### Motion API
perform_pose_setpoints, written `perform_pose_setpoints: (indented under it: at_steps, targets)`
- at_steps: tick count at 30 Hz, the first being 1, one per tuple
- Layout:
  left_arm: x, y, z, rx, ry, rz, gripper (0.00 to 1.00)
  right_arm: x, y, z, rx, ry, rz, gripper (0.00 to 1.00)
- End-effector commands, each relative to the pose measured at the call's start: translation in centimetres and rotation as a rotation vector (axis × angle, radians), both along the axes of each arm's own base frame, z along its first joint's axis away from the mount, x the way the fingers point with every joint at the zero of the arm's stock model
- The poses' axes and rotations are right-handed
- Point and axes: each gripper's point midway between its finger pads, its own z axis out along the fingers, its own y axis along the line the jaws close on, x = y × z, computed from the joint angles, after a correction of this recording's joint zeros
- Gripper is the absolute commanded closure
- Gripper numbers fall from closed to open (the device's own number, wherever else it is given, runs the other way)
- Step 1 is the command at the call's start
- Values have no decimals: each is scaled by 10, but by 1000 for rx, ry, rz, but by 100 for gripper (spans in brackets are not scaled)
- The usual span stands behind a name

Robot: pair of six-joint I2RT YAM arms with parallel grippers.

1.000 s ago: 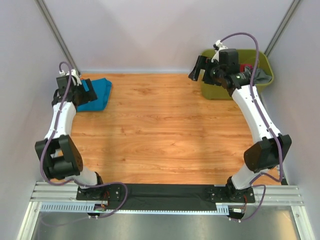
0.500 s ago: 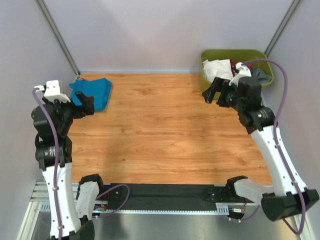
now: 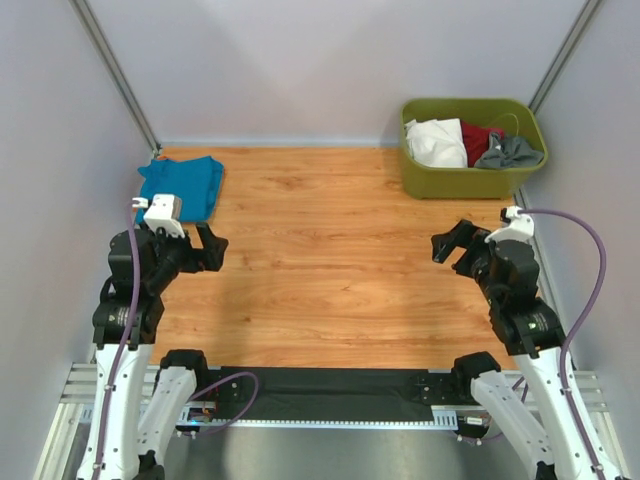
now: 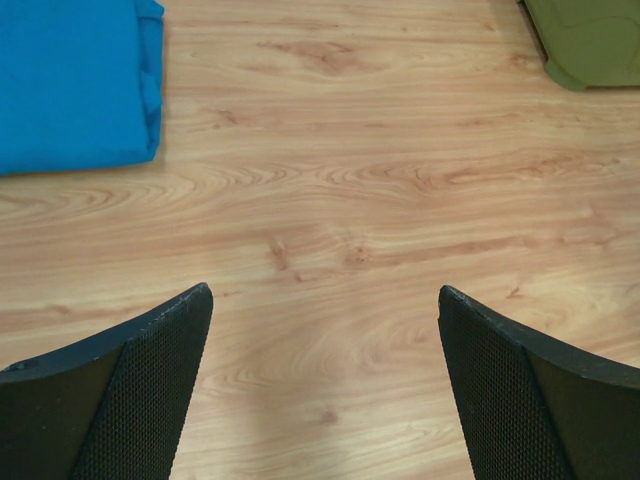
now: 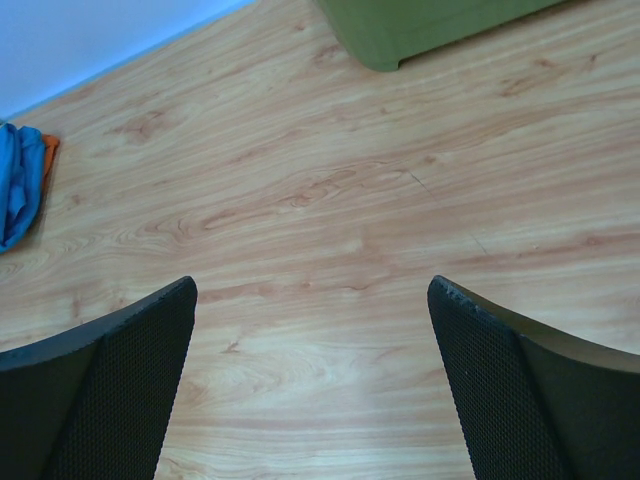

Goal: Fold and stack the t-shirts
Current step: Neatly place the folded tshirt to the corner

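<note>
The teal-blue t-shirt lies folded at the table's far left corner. It also shows at the top left of the left wrist view. In the right wrist view the blue shirt has a sliver of the orange t-shirt at its edge. My left gripper is open and empty above bare wood, nearer than the blue shirt. My right gripper is open and empty over the right side of the table.
An olive-green tub stands at the far right corner with white, red and grey cloth in it. Its corner shows in the left wrist view and the right wrist view. Grey walls close in the table's sides and back.
Both arms have drawn back towards the near edge. The left gripper left the blue shirt; the right gripper came away from the tub. Both stay open.
</note>
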Motion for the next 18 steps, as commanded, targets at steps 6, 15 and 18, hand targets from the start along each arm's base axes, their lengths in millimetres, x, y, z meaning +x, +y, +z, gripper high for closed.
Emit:
perform_pose_setpoints:
  at_steps: [6,15,18]
  targets:
    - [7,8,11,35,-48,43,0,10,-2,6,49,-29,-53,0]
    - [19,11,6,15,-33,76,1,25,1,20,21,-46,-35,0]
    - [23,16,0,11,-36,111,1,29,2,30,8,-78,-21,0]
